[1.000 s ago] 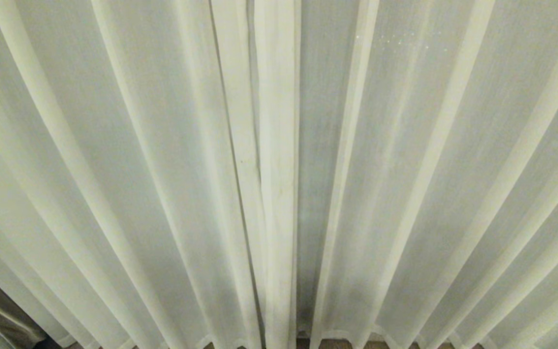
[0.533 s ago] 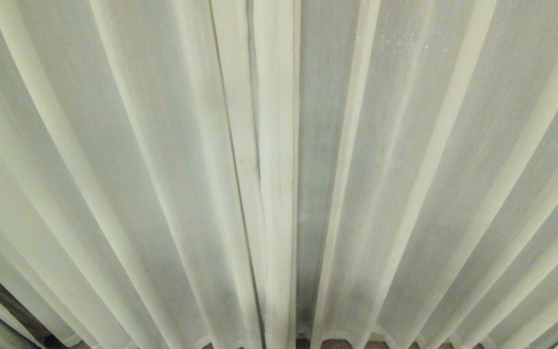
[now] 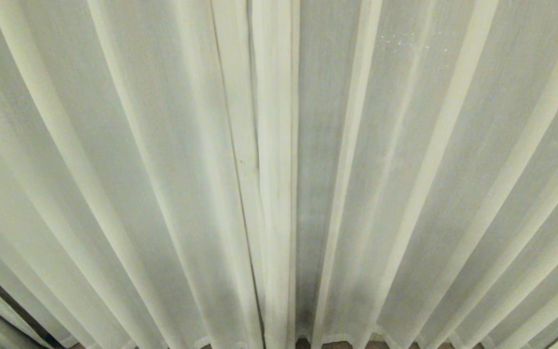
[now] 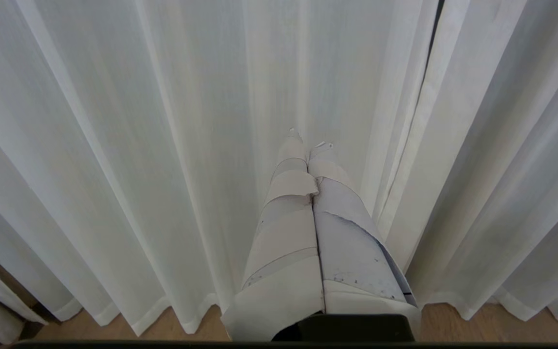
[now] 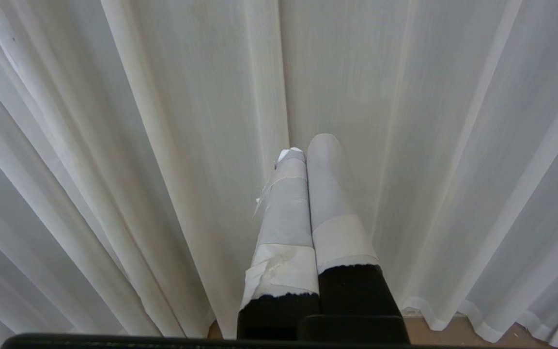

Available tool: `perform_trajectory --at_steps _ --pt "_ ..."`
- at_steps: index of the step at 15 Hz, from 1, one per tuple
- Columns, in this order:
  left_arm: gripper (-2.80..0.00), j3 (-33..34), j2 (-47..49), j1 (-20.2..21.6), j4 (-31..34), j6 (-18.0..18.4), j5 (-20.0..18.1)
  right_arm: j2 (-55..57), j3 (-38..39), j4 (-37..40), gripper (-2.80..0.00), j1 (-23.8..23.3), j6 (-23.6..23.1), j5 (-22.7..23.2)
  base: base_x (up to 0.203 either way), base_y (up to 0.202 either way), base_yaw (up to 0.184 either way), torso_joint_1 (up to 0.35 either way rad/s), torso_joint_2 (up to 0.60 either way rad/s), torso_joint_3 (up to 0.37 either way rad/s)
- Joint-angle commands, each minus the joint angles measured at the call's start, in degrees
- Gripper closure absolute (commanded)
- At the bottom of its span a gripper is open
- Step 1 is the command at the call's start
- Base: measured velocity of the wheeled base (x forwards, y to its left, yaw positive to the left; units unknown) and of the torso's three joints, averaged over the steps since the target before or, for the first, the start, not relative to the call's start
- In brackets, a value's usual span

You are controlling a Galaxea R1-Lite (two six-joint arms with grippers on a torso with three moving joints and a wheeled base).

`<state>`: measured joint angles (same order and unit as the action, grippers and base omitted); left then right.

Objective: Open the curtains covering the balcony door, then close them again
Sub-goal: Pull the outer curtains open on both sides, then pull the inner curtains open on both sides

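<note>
The curtains [image 3: 162,169] fill my head view, drawn together, their two edges meeting in a seam just left of center. My left hand [image 4: 308,145] is pressed closed and empty, tips near the fabric, seam toward the upper right. My right hand [image 5: 308,150] is likewise closed and empty before the pleats. A strip of wood floor [image 4: 453,320] shows under the hem.

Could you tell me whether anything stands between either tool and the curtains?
Nothing visible does. The left tool points straight at the curtains beside their central seam, and the right tool faces bare fabric too; both are shut and hold nothing.
</note>
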<state>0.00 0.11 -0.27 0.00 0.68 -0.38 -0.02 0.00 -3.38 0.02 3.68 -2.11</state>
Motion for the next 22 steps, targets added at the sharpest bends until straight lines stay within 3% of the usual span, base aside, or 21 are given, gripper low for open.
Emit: perform_trajectory --at_steps 1,9,15,22 --pt "0.0 0.0 -0.1 0.0 -0.1 0.0 0.0 0.0 0.0 -0.1 0.0 0.0 0.0 0.0 0.0 0.0 0.0 0.0 0.0 0.0" --pt "0.0 0.0 -0.1 0.0 -0.3 2.0 -0.4 0.0 0.0 -0.1 0.0 0.0 0.0 0.0 0.0 0.0 0.0 0.0 0.0 0.0" --pt "0.0 0.0 -0.1 0.0 -9.4 2.0 -1.9 0.0 0.0 -0.1 0.0 0.0 0.0 0.0 0.0 0.0 0.0 0.0 0.0 0.0" --pt "0.0 -0.1 -0.1 0.0 -5.2 0.8 -2.7 0.0 0.0 -0.1 0.0 0.0 0.1 0.0 0.0 0.0 0.0 0.0 0.0 0.0"
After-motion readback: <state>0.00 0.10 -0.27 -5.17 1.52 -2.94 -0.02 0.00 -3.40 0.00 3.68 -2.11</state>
